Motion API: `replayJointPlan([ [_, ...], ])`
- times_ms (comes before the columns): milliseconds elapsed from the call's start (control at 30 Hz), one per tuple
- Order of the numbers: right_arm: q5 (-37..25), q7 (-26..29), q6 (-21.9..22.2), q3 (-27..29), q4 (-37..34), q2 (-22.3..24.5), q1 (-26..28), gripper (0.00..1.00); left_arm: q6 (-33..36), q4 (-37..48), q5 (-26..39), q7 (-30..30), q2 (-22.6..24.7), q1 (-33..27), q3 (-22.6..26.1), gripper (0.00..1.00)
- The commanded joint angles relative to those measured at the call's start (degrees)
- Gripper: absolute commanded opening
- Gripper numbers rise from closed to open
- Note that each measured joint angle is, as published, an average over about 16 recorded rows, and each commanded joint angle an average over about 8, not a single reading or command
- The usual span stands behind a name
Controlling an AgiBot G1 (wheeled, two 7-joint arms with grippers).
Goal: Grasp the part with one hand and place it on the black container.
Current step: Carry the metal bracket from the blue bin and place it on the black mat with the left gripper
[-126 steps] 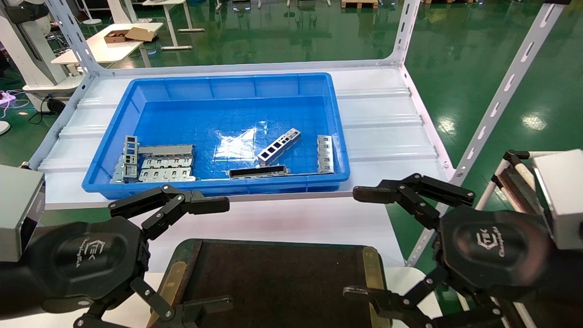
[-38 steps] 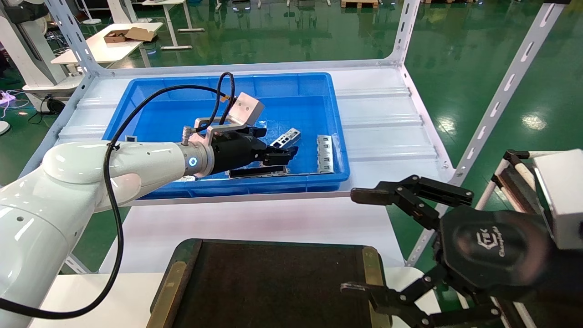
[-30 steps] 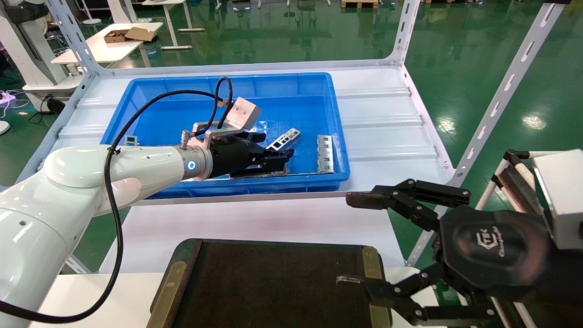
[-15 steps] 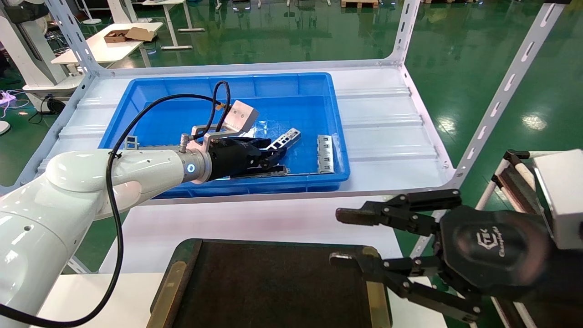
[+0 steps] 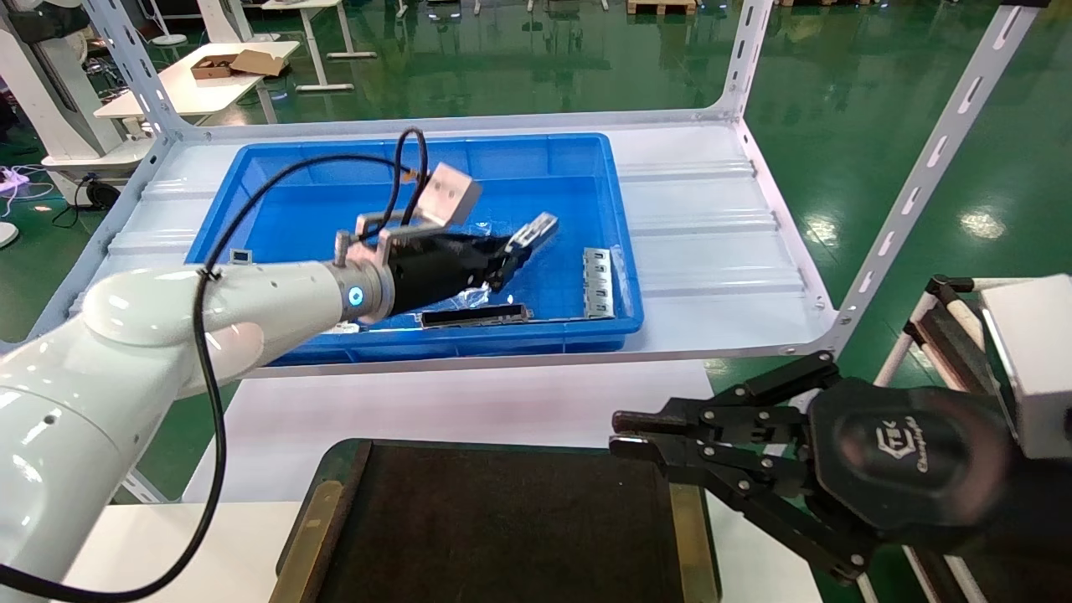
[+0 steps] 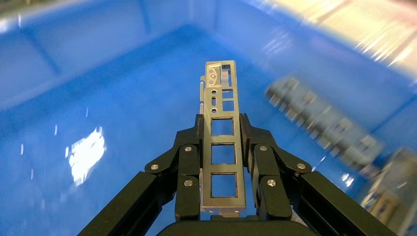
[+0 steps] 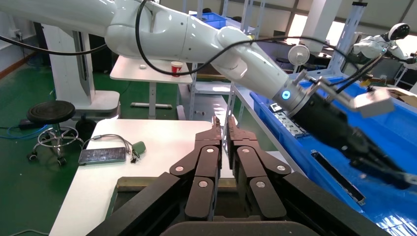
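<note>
Part (image 6: pixel 222 147) is pinched lengthwise in your left hand (image 5: pixel 469 264) above the blue bin (image 5: pixel 620 276), so lift straight, then carry it level to the black container (image 5: pixel 502 528), past the right hand (image 5: pixel 662 435) with fingers pressed together.

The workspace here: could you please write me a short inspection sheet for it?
Surface: white shelf holding a blue bin.
Job's things: part lifted above the bin floor; black container bare.
Clutter: long bar and slotted plate in the bin.
Grippers: left hand shut on the part; right hand shut, empty, by the container's right edge.
Cables: black cable looping along the left arm.
Surroundings: green floor, white tables.
</note>
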Motion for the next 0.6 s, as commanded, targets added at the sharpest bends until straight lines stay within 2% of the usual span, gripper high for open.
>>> replayJointPlan([
  [33, 0.00, 0.00, 0.00, 0.00, 0.00, 0.00, 0.00, 0.00, 0.23, -0.60, -1.04, 0.84, -0.07, -0.43, -0.14, 0.00],
  [367, 0.00, 0.00, 0.00, 0.00, 0.00, 0.00, 0.00, 0.00, 18.27, -4.51, -8.89, 7.46, -6.03, -0.50, -4.26, 0.00],
  [600, 0.00, 0.00, 0.00, 0.00, 0.00, 0.00, 0.00, 0.00, 27.82, -13.59, -12.70, 6.27, -11.90, 4.37, -5.59, 0.00],
])
